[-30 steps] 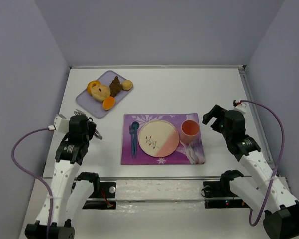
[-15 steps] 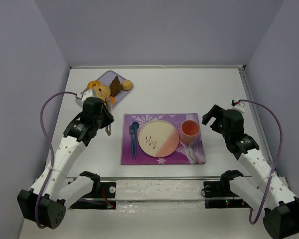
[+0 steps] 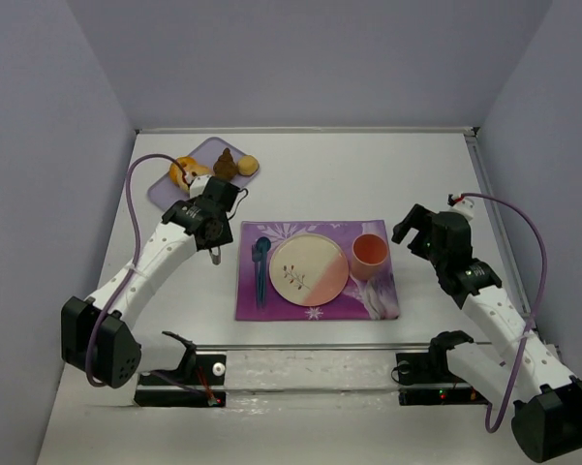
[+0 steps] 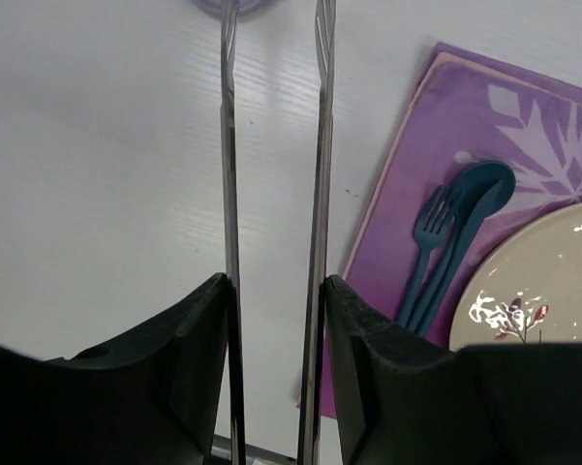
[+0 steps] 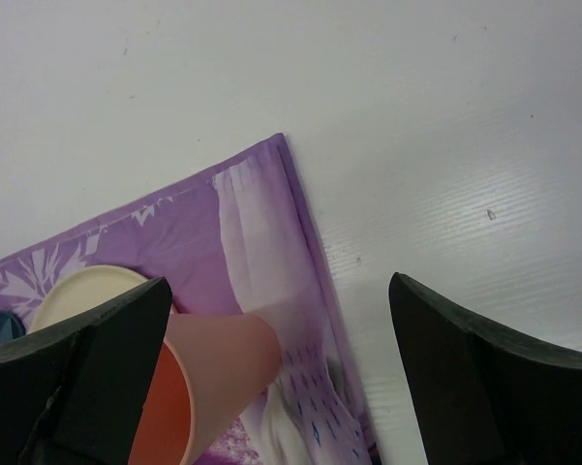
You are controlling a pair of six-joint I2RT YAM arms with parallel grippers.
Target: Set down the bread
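1. The left gripper [image 4: 274, 291] clasped thin metal tongs [image 4: 229, 145], its pads pressed on the outside of both blades; the blades stood slightly apart with nothing between them
2. The right gripper [image 5: 279, 281] hung at the right of the overhead frame, jaws wide and empty
3. The bread showed only partly in the overhead view; on the lilac tray [image 3: 205, 150] at upper left the doughnut [image 3: 184, 170], a dark pastry [image 3: 226, 163] and the pale bun [image 3: 249, 165] were also visible, and the roll lay beside the doughnut, partly hidden beneath the left wrist
4. In the left wrist view a sliver of tray sat at the top edge, straight ahead of the tips of the tongs, so the bread likely lay that way; its long axis could not be told
5. The left arm was by far the nearer
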